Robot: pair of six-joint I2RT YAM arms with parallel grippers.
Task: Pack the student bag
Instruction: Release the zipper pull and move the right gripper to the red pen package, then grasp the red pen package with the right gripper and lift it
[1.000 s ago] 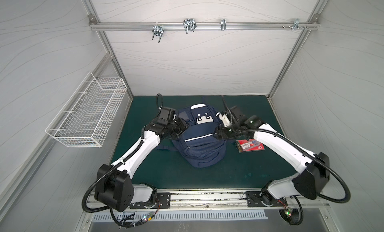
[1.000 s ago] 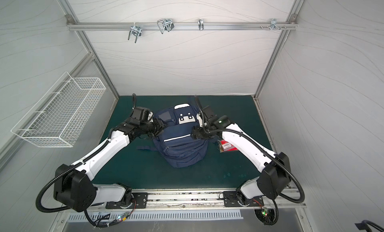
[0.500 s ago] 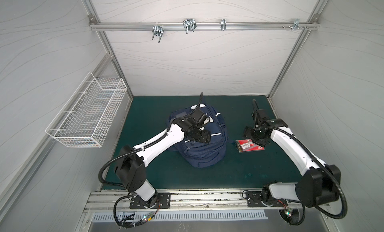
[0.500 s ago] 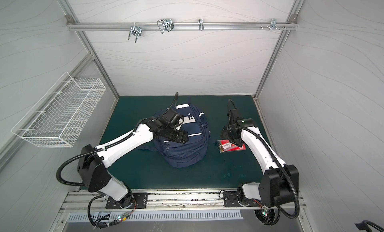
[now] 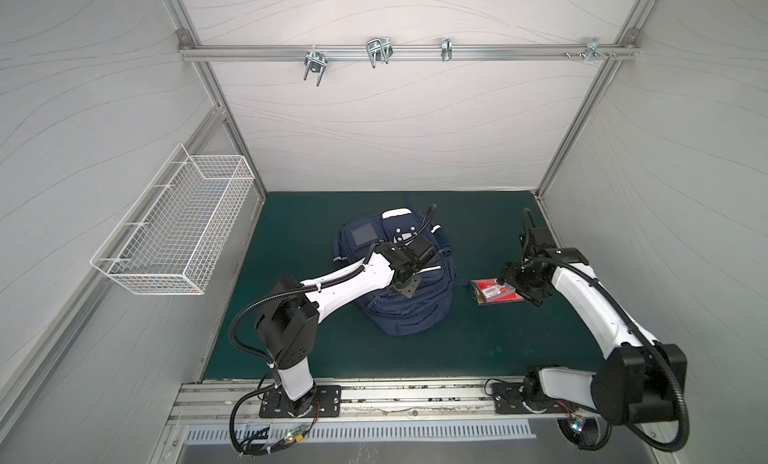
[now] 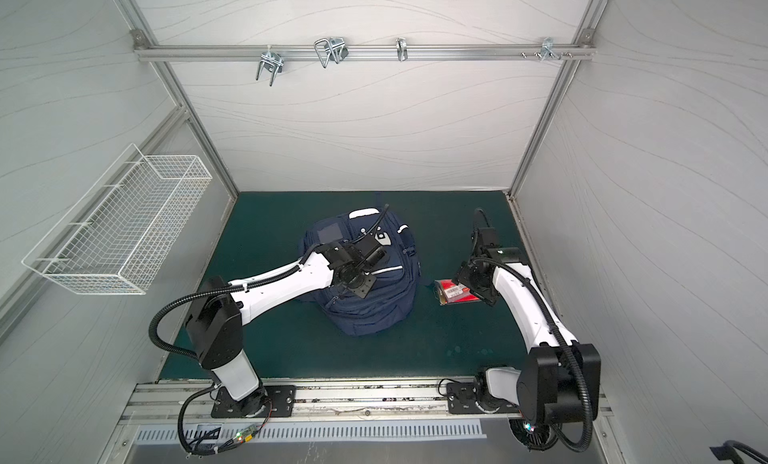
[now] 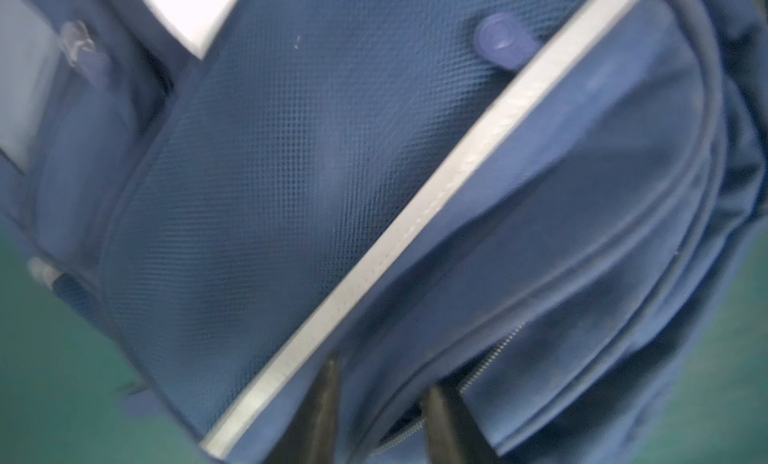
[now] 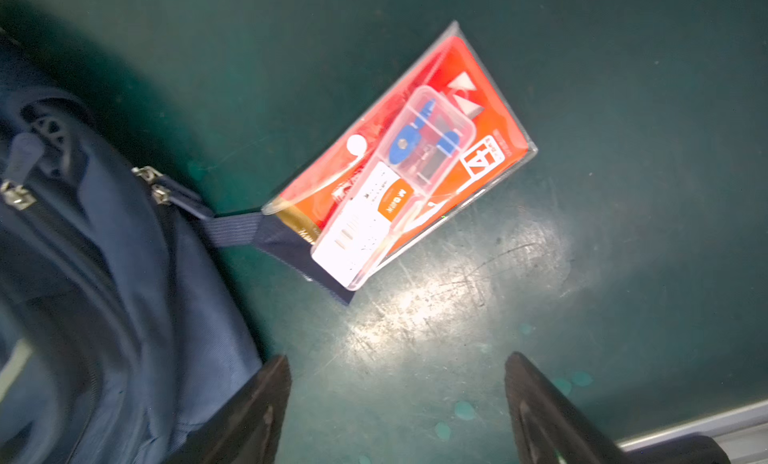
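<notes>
Here the bag slumps mid-way across the desk, soft and bulky. It is probably best taken by a zipper tab or seam. The left fingers sit narrow at its front zipper; I cannot tell if they pinch it. The right fingers gape wide by a red packet on its right.

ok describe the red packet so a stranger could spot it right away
On the dark green mat, look right of the student bag in the middle. A flat packet lies there, one corner on a navy strap. It's the only red thing, with a clear plastic case on top.
</notes>
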